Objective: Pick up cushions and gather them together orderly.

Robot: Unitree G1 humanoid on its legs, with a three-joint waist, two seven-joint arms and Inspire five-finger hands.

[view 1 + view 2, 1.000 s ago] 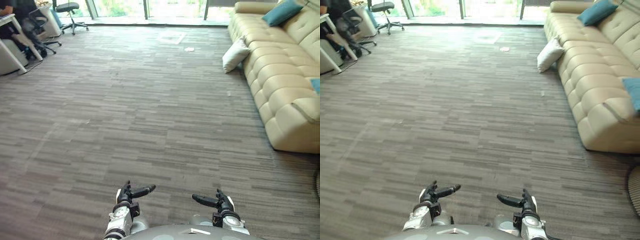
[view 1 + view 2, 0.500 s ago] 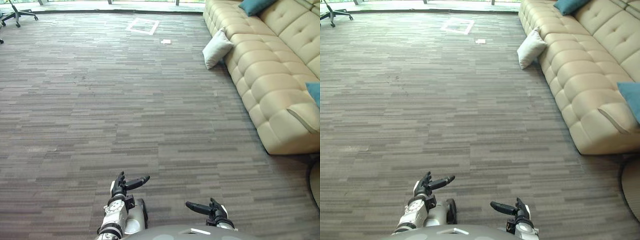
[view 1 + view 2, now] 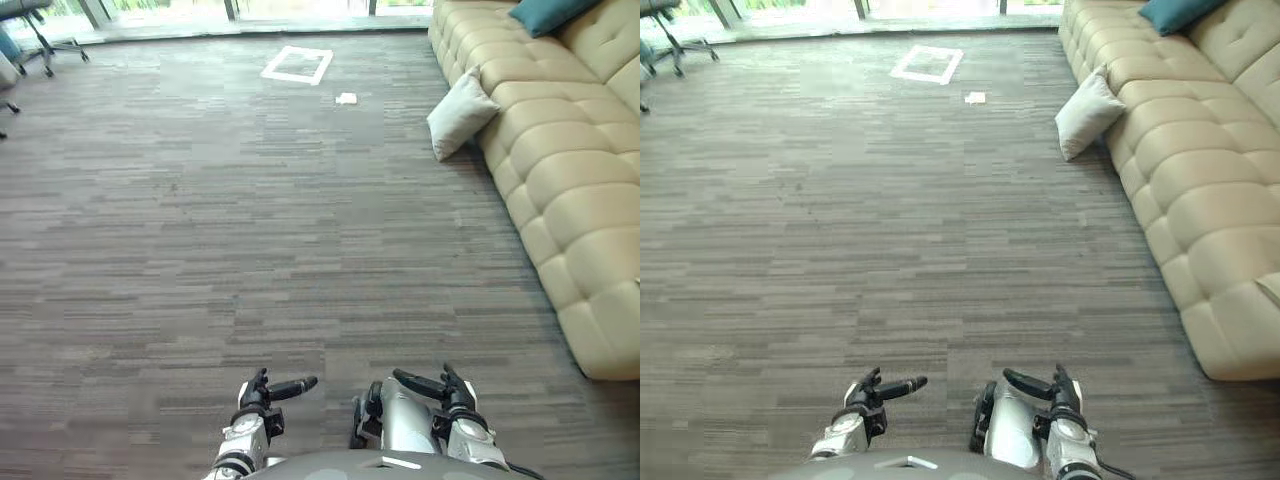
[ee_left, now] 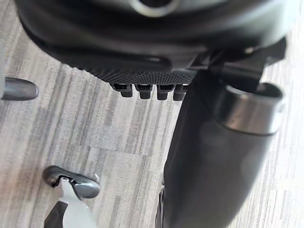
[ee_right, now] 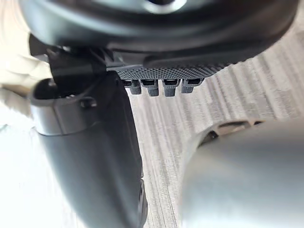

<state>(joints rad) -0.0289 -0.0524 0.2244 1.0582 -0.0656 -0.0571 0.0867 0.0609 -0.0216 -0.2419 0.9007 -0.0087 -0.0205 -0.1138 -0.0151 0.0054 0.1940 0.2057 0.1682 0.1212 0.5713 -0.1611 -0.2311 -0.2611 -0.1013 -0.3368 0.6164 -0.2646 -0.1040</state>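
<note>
- My left hand (image 3: 262,392) and right hand (image 3: 440,388) hang near me, fingers relaxed, holding nothing.
- A white cushion (image 3: 460,113) leans on the sofa (image 3: 570,170), far right.

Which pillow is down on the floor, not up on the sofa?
The white cushion. It stands on the carpet and leans against the front of the sofa. The teal cushion is up on the sofa at its far end.

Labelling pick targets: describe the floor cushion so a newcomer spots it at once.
Find the long beige sofa along the room's right side. On the carpet at its front, a white cushion leans against it. The teal cushion lies up on the sofa; this one is on the floor.
</note>
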